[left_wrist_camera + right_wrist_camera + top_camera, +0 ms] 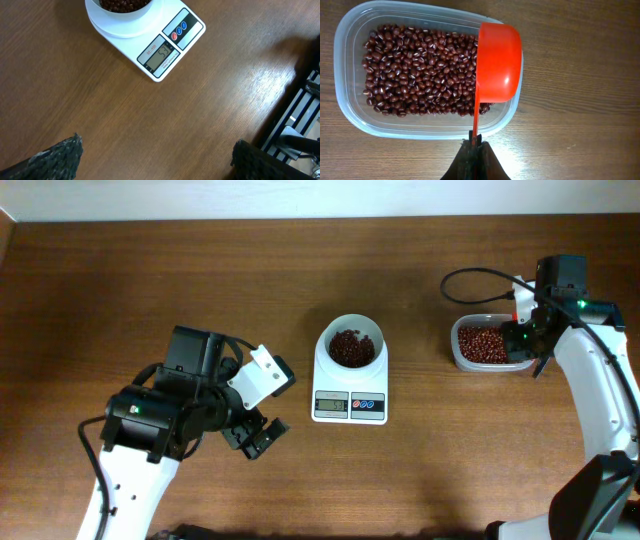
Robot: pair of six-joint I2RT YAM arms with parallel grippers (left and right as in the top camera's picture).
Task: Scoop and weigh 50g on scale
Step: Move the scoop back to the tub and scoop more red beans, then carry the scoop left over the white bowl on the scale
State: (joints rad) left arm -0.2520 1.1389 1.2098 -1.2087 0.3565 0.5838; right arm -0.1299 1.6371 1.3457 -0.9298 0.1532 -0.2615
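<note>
Red plastic scoop [497, 60], clamped by its handle in the closed right gripper [476, 145], hung over the bean tub [342, 100] near the table's [150, 270] right edge, so another full load risked overshooting the scale [322, 380] at mid-table, whose bowl [326, 345] already held beans [350, 348], while the left gripper [157, 160] gaped open.

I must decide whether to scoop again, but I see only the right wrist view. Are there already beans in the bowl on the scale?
Observer: Yes, the white bowl on the scale holds a heap of red-brown beans.
Operator: What does its display show?
Observer: The display seems to read 53; the digits are small.
Operator: Where is the left end effector?
Observer: The left end effector is open beside the scale, holding nothing.
</note>
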